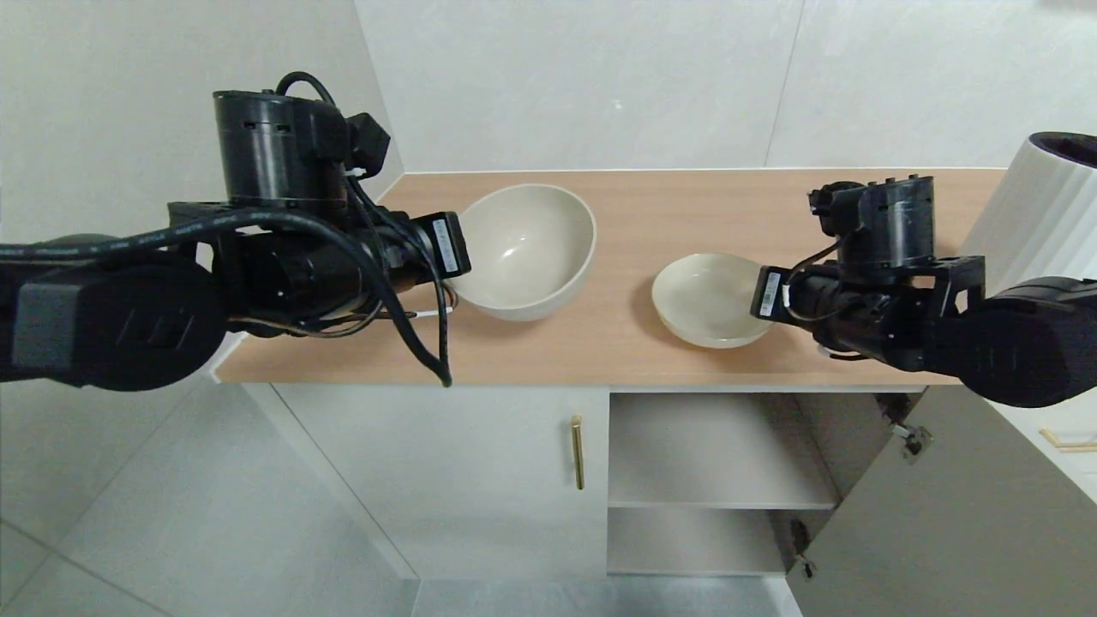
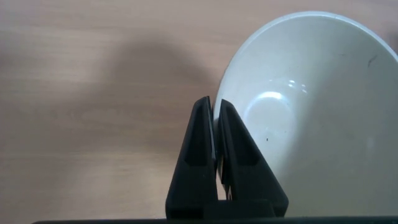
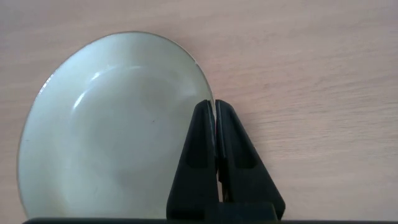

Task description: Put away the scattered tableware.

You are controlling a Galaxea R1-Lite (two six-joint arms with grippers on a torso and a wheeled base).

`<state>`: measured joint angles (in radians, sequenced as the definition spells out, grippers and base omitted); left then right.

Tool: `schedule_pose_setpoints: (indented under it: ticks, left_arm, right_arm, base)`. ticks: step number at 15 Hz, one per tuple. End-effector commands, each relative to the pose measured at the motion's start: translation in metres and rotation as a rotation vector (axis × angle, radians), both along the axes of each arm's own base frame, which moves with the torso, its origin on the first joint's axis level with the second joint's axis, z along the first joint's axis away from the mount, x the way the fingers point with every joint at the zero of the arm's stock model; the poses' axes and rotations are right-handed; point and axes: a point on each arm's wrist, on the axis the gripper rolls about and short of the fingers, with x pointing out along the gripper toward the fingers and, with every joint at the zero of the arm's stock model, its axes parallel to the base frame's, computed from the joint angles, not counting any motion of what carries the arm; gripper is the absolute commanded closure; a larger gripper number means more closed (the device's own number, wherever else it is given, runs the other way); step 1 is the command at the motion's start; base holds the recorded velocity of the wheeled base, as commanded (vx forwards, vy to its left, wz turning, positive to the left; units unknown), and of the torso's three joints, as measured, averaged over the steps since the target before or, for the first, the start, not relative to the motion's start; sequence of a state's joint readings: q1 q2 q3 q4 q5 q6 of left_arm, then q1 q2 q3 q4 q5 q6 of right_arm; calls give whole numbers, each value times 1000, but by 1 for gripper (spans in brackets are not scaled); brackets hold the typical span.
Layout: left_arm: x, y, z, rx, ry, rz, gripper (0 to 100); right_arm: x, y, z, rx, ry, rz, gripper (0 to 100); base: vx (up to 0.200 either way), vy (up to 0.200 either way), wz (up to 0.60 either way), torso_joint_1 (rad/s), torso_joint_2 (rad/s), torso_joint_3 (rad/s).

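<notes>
- Wood counter (image 1: 626,214) set into a tiled corner; cabinet below its front edge, with the left door (image 1: 514,463) closed and the right door (image 1: 926,514) swung open on two bare shelves (image 1: 720,493).
- Big bowl (image 1: 527,253): left of the counter's middle, about midway between back and front edges. It looks tipped; I cannot tell whether its base is clear of the wood.
- Small bowl (image 1: 711,300): shallow, right of middle and nearer the front edge. It is well apart from the big bowl.
- Left tool (image 2: 215,102): fingers pressed almost together, pinching the big bowl's rim on the side toward the counter's left end.
- Right tool (image 3: 215,104): fingers likewise pressed close, pinching the small bowl's rim on the side toward the counter's right end.
- White ribbed vessel (image 1: 1037,214) stands at the right end, behind the right arm.
- Key relation: the open shelves lie directly below the small bowl, just under the front edge. The big bowl sits above the closed door, off to the left of the opening.
- Judgement: the right arm is nearer the shelves, so the small bowl has the shorter path, out over the front edge and down. The big bowl would have to travel rightward along the front edge first, and the arms may crowd each other at the opening.
</notes>
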<state>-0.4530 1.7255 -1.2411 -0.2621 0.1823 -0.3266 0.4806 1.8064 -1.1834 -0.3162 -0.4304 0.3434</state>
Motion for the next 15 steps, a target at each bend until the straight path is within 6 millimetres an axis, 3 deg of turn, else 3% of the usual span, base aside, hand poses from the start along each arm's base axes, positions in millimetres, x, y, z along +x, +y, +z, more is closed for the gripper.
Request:
schedule_pose_setpoints:
  ticks: [1,3,4,6,10,15]
  left_arm:
    - [-26,13,7,-24,-48,-4,100]
    - [-38,18,13,-31,-63,-1,100]
    - [-52,25,8,-23,-43,-2,100]
    - [-67,31,-5,5,-1,-11,100]
    - [-113,52,-35,33,73,-49,100]
    - [-121,49,-50,46,120,-103,100]
  right_arm:
    - [-27,-13,24,34,-55,18,100]
    - [-50,-24,30,44,-50,58,100]
    - [-72,-34,39,59,-28,134,100]
    - [-90,-42,42,50,36,185,100]
    - [-122,-55,10,1,180,228,100]
    - [-133,-60,-27,-39,305,254,100]
  base:
    - [0,0,0,0,0,0]
    - [0,0,0,0,0,0]
    - [0,0,0,0,0,0]
    - [0,0,0,0,0,0]
    - [0,0,0,0,0,0]
    - [0,0,0,0,0,0]
